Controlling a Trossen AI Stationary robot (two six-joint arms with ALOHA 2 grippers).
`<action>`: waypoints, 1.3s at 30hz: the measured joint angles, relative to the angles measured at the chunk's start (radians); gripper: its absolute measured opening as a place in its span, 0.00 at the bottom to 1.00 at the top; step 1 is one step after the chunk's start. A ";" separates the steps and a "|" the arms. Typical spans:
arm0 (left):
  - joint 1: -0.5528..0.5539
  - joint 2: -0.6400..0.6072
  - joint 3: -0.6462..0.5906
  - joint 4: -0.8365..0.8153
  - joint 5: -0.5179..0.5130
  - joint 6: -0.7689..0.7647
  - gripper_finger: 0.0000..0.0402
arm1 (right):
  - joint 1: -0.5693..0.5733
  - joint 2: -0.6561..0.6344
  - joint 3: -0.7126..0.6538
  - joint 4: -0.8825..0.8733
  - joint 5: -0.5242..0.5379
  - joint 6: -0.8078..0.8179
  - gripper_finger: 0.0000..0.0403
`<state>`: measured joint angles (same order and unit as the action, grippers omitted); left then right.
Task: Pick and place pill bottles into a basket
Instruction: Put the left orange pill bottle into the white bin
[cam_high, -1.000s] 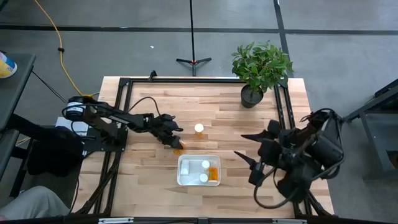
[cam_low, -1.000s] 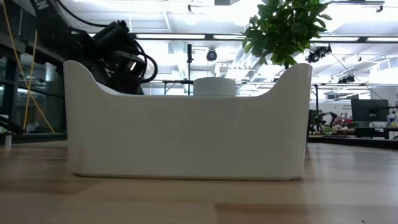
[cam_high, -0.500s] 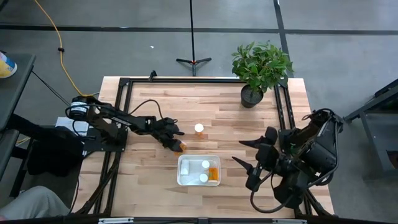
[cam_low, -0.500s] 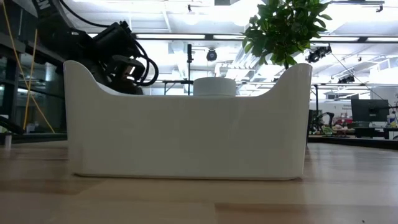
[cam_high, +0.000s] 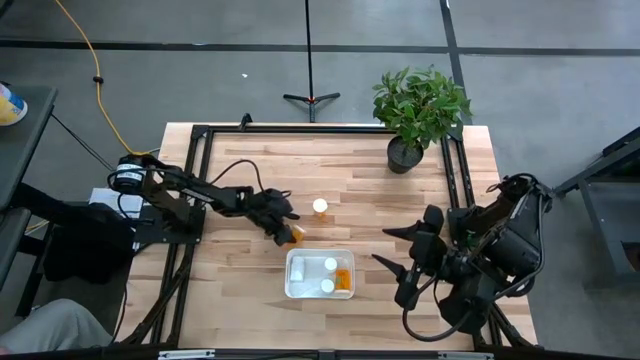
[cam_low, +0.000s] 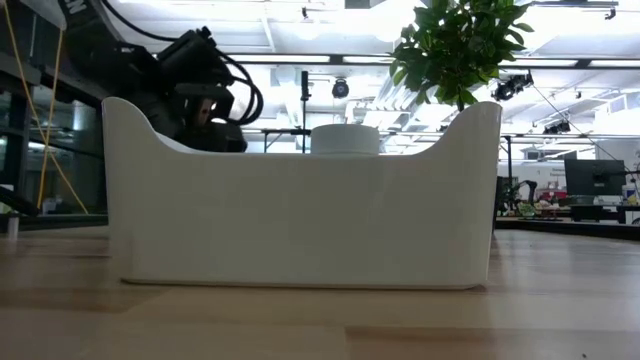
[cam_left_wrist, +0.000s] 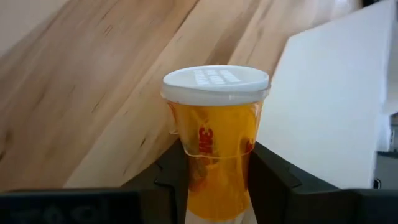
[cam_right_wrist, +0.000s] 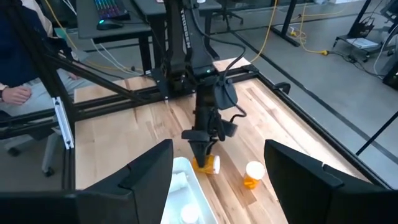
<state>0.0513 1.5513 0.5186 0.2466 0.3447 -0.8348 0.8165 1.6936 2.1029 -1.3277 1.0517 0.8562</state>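
A: Item one, left gripper?
B: Over the bench, just off the basket's eleven o'clock corner. Its fingers are clamped on either side of a pill bottle, orange body, white cap; in the high view that held bottle is close by the basket rim but outside it.

A: Item two, basket?
B: White, shallow, rounded corners, at the bench's near middle. Two white caps show inside, plus an orange bottle lying on its side at the three o'clock end. In the low view its wall fills the picture, one cap showing above the rim.

A: Item three, loose stock?
B: One upright bottle standing on the bench at twelve o'clock from the basket, apart from it and just beside the left gripper.

A: Item four, right gripper?
B: At three o'clock from the basket, well clear of it. Fingers spread wide, holding nothing.

A: Sundries?
B: Potted plant at the bench's far one o'clock corner.
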 joint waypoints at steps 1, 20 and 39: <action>0.000 -0.001 0.004 0.004 0.000 0.016 0.40 | 0.000 0.000 0.000 0.001 -0.006 0.000 0.60; -0.019 -0.213 0.058 0.156 0.115 0.195 0.40 | -0.020 0.001 0.000 -0.008 -0.067 0.018 0.60; -0.331 -0.240 0.059 0.287 -0.359 0.502 0.39 | -0.051 0.001 0.000 -0.013 -0.138 0.013 0.60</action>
<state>-0.2801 1.3117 0.5774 0.5340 -0.0144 -0.3324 0.7650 1.6947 2.1033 -1.3404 0.9135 0.8689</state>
